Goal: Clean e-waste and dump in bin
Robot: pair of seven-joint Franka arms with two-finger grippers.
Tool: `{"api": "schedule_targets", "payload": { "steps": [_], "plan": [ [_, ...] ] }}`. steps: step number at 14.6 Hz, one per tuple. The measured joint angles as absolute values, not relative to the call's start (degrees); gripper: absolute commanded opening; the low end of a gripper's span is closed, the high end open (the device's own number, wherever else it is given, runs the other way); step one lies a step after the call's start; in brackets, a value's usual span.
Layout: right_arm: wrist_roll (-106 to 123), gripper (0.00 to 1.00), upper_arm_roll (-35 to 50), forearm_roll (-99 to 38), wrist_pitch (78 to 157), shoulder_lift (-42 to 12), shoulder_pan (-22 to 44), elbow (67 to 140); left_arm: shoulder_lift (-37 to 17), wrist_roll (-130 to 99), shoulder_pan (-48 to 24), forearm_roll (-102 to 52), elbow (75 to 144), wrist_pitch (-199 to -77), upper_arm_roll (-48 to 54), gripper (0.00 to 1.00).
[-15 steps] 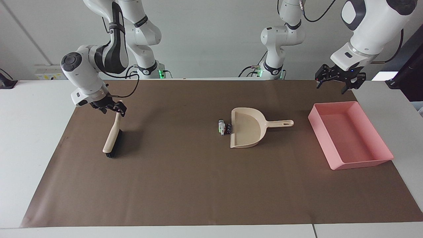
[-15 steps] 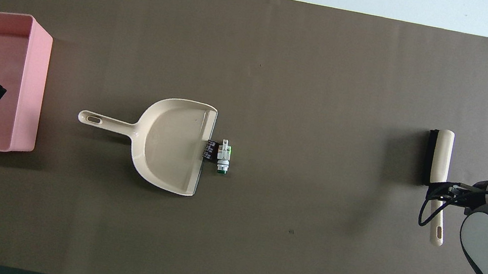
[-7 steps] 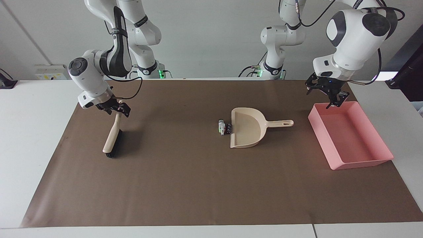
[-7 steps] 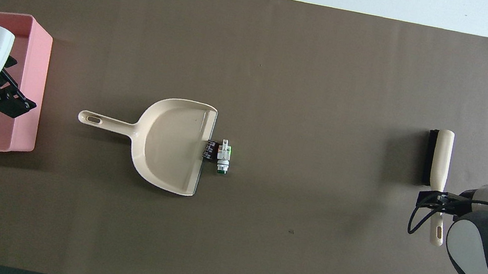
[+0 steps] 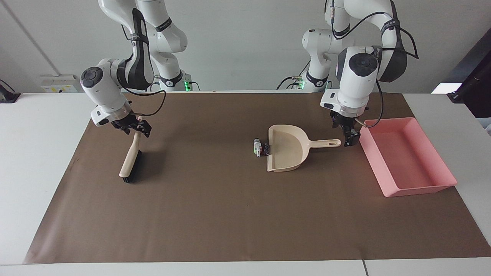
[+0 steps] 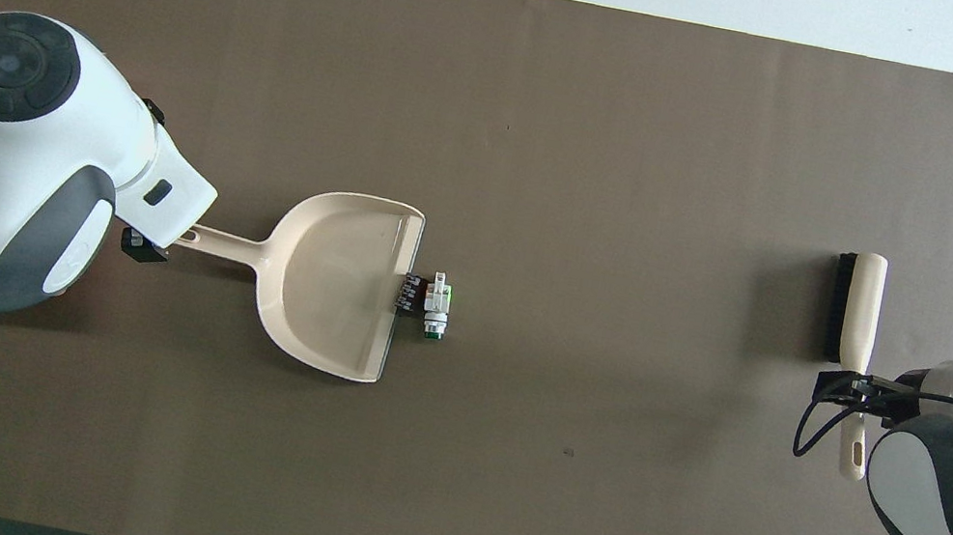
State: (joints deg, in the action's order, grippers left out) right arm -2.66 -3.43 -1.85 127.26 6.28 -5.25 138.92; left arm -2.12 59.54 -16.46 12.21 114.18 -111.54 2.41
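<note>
- Careful: your left gripper hangs well above the mat just beside the tip of the dustpan handle, between it and the bin. A nudge there could, I judge, push the pan into the e-waste lying at its lip and scatter it.
- Its jaws stand wide and hold nothing.
- Your right gripper sits at the brush handle; it is open and does not grip yet.

A robotics lab, two white robot arms mounted at a white desk, brown paper mat on the desk, bare grey wall above the desk
</note>
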Motion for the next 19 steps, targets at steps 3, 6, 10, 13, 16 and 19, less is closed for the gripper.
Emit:
{"api": "schedule_targets", "payload": {
  "steps": [3, 6, 10, 13, 16, 19],
  "plan": [
    [-2.4, 0.33, -3.4, -1.8, 127.3, 6.3, -5.3, 139.0, -3.1, 58.6, -19.3, 16.8, 117.1, -113.2, 2.4, 0.91],
    [0.8, 0.00, -3.4, -1.9, 127.3, 6.3, -5.4, 139.1, -3.3, 55.7, -21.2, 20.1, 121.1, -116.8, 2.5, 0.90],
    [1.8, 0.00, -3.4, -1.9, 127.3, 6.3, -5.4, 139.1, -5.4, 52.0, -23.5, 21.1, 122.8, -118.5, 2.5, 0.88],
    [1.8, 0.00, -3.0, -1.9, 124.1, 6.3, -5.3, 137.0, -6.2, 51.4, -24.0, 21.2, 123.2, -118.5, 2.5, 0.81],
    [1.6, 0.00, -2.3, -1.9, 114.7, 6.6, -3.5, 129.7, -6.3, 51.4, -24.3, 21.2, 123.6, -118.5, 2.5, 0.56],
    [-3.6, 0.00, -1.9, -1.8, 106.7, 7.5, 1.8, 124.2, -6.3, 51.3, -24.5, 21.3, 123.6, -118.5, 2.5, 0.42]
  ]
}}
